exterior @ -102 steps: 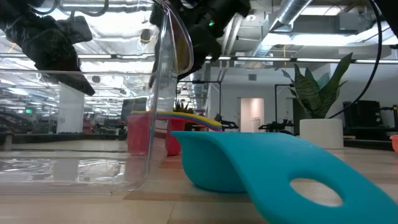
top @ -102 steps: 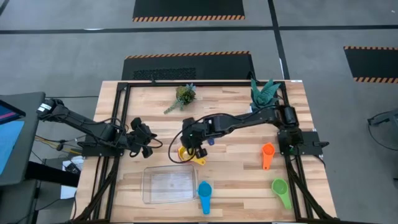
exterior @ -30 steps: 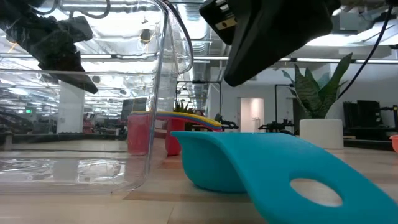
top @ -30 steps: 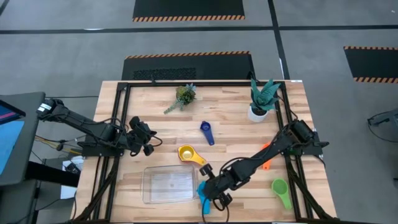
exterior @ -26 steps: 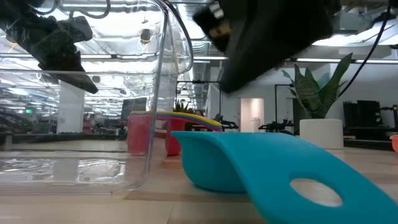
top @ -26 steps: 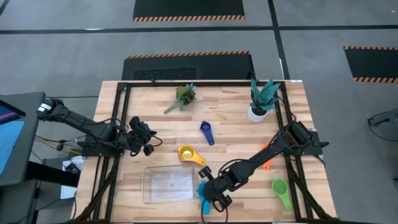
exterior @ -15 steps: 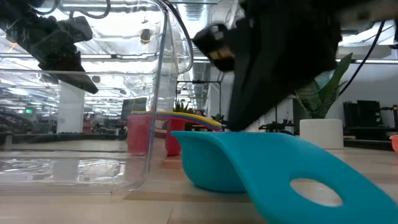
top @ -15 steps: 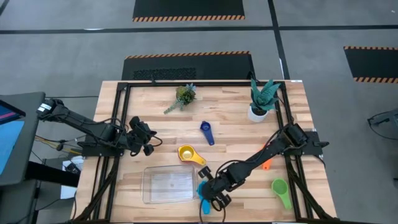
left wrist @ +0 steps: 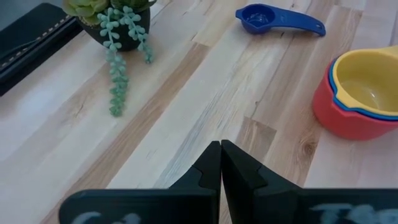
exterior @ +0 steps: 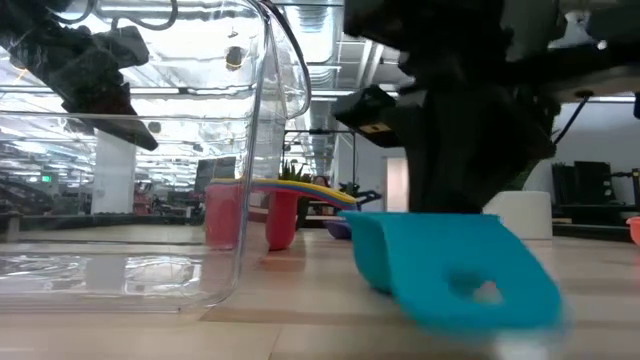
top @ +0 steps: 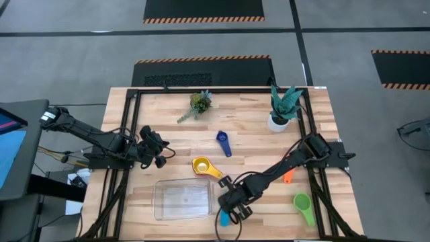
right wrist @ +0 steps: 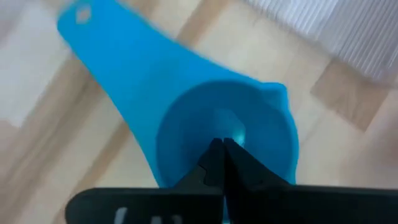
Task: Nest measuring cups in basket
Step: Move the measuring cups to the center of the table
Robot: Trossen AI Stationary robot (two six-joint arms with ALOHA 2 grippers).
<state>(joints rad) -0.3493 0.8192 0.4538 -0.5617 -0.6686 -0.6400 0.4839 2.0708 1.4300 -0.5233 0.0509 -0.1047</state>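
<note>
A light blue measuring cup (right wrist: 211, 118) lies on the table just right of the clear basket (top: 160, 202). My right gripper (top: 232, 206) is shut above it, with its fingertips down inside the bowl. In the high view only the cup's handle (top: 224, 218) shows below the gripper. A yellow cup nested in blue and red ones (top: 203, 166) stands beyond the basket. A dark blue cup (top: 223, 142), an orange cup (top: 289, 176) and a green cup (top: 303, 205) lie apart on the wood. My left gripper (top: 161, 152) is shut and waits at the table's left. My right gripper has its shut fingertips (right wrist: 222, 148) inside the light blue cup's bowl (right wrist: 249, 124), coming from above and pointing steeply down. The cup rests on the table with its flat handle (exterior: 470, 285) toward the near edge. The gripper hides the exact point of touch.
The basket's clear wall (exterior: 255, 150) stands close to the left of the light blue cup. A trailing succulent (top: 199, 103) and a potted plant (top: 282, 107) stand at the far side. The right arm (top: 282, 167) crosses above the orange cup.
My right gripper has come down onto the light blue cup, tipping more steeply, and has shut. The cup has slid a little on the table away from the basket and turned, its handle swinging. My left arm has kept still.
</note>
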